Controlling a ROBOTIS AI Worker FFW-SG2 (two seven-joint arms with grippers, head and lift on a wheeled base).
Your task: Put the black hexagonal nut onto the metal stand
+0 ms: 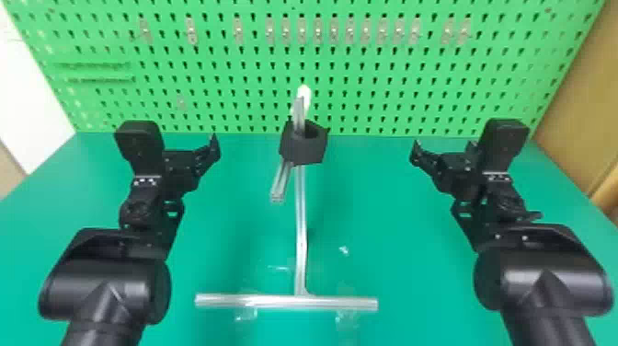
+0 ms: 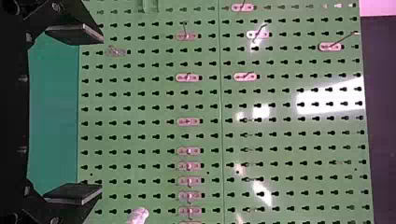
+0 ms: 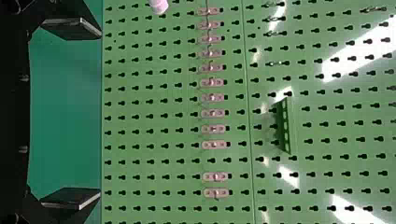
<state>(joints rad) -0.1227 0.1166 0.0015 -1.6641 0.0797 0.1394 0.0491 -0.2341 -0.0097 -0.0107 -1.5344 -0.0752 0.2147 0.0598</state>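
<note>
The black hexagonal nut (image 1: 303, 149) sits around the metal stand (image 1: 301, 230) in the head view; the bar's upper part runs up through its hole. At its left lower side a short metal branch (image 1: 279, 184) juts out. My left gripper (image 1: 212, 149) is to the left of the nut, apart from it, and my right gripper (image 1: 442, 149) is to the right, also apart. In the left wrist view the left gripper (image 2: 100, 114) is open and holds nothing. Likewise open and holding nothing is the right gripper (image 3: 100, 113) in the right wrist view.
A green pegboard (image 1: 220, 92) with small metal hooks stands behind the green table (image 1: 239, 207). The stand's long crossbar (image 1: 285, 302) lies toward the front. Pieces of clear tape (image 1: 246, 314) are near it. The stand's white tip (image 1: 303, 94) rises above the nut.
</note>
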